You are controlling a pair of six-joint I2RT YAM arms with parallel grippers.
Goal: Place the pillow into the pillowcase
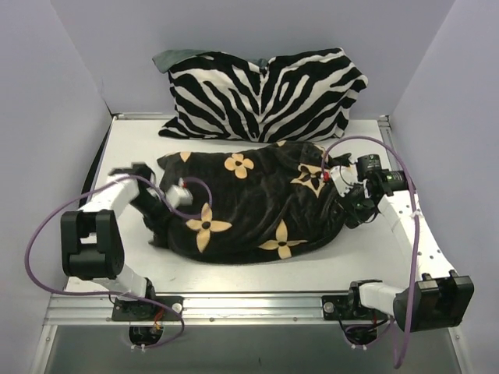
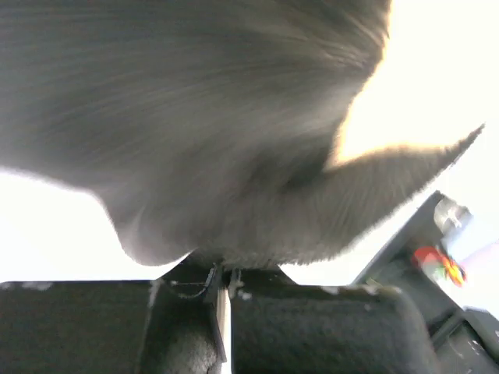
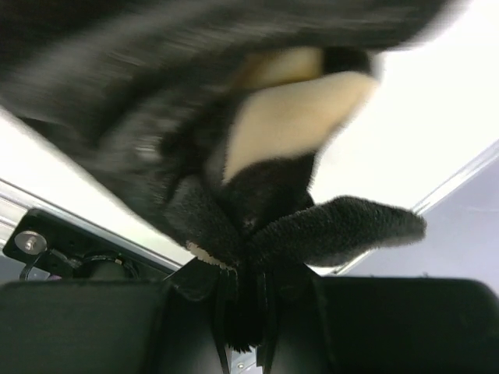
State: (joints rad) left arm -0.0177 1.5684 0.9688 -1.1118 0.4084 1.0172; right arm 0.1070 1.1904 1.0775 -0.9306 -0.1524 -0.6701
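The pillowcase (image 1: 249, 206), black velvet with tan flower motifs, lies bulging across the middle of the table. The pillow does not show in the top view. A cream patch (image 3: 288, 117) sits among the black folds in the right wrist view; I cannot tell whether it is a motif or the pillow. My left gripper (image 1: 160, 214) is at the case's left end. Its jaws (image 2: 221, 288) are shut, with a fold of the pillowcase (image 2: 234, 156) pinched at the tips. At the right end, my right gripper (image 1: 345, 205) (image 3: 245, 280) is shut on a bunched edge of the pillowcase (image 3: 335, 230).
A zebra-striped cushion (image 1: 265, 93) leans against the back wall, just behind the case. The white table (image 1: 257, 273) shows bare along its front. Purple cables (image 1: 374, 144) loop from both arms. The table's metal rail (image 1: 257, 308) runs along the near edge.
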